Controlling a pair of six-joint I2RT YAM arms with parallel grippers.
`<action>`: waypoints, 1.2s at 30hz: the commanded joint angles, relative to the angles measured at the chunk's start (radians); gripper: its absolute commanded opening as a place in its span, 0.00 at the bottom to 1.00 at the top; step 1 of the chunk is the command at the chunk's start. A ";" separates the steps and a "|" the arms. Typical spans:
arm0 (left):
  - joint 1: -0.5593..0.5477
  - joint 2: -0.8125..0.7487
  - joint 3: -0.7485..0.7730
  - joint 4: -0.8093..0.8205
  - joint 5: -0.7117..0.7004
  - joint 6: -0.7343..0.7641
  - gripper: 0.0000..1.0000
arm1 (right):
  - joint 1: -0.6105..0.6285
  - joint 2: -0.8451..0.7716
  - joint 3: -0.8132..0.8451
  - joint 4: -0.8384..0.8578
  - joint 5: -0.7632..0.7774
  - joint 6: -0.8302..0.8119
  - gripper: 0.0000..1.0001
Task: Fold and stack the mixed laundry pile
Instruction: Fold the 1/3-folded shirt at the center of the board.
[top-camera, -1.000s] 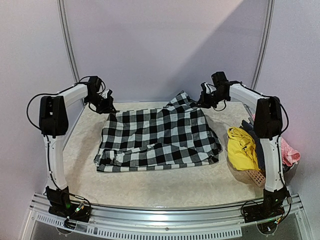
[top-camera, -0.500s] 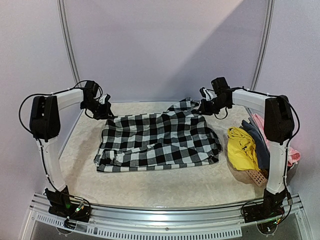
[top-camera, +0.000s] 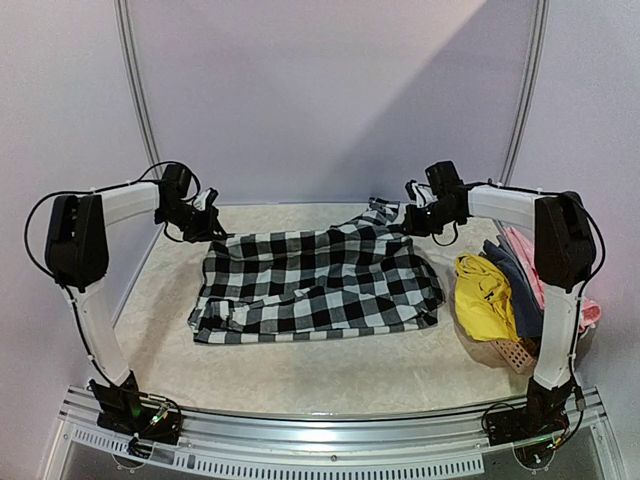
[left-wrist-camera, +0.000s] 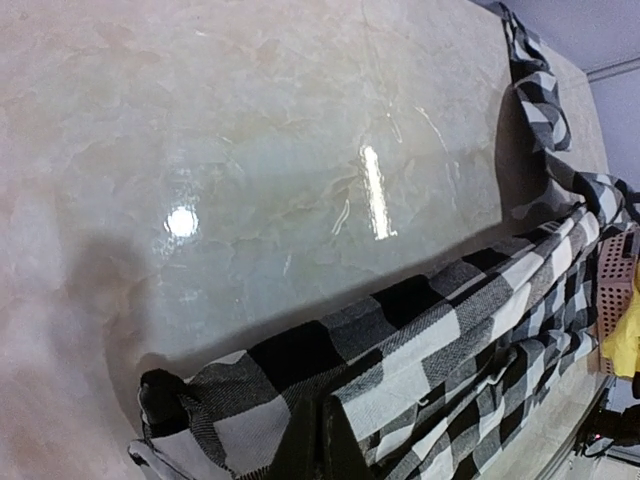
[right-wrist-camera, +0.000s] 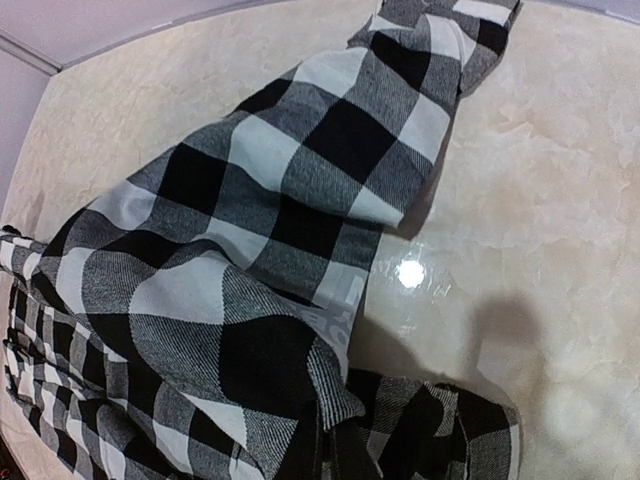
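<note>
The black-and-white checked shirt (top-camera: 315, 280) lies spread across the middle of the table (top-camera: 300, 372), with its far edge stretched between both grippers. My left gripper (top-camera: 210, 228) is at the shirt's far left corner, shut on the checked cloth (left-wrist-camera: 450, 320); its fingertips (left-wrist-camera: 322, 440) pinch a fold. At the far right corner my right gripper (top-camera: 408, 222) is likewise shut on the checked shirt (right-wrist-camera: 250, 260), the cloth bunched round its tips (right-wrist-camera: 335, 450). The rest of the laundry pile sits at the right: a yellow garment (top-camera: 482, 295), a blue-grey one (top-camera: 510, 268) and a pink one (top-camera: 520, 245).
A salmon perforated basket (top-camera: 512, 352) holds the pile at the table's right edge, close by the right arm's upright link. The back wall stands just behind both grippers. A metal rail (top-camera: 330, 425) with the arm bases runs along the near edge.
Both grippers have moved away from the wall and slightly apart, drawing the shirt's far edge with them. The raised peak of cloth near the right gripper is still there.
</note>
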 joint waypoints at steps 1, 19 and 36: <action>-0.002 -0.082 -0.135 0.058 -0.020 -0.006 0.00 | 0.012 -0.047 -0.079 0.023 0.035 0.057 0.03; -0.045 -0.219 -0.280 0.064 -0.147 -0.103 0.52 | 0.017 -0.025 -0.026 -0.080 -0.065 0.153 0.40; -0.061 -0.020 0.021 -0.075 -0.121 -0.198 0.64 | -0.027 0.422 0.590 -0.132 0.025 0.356 0.72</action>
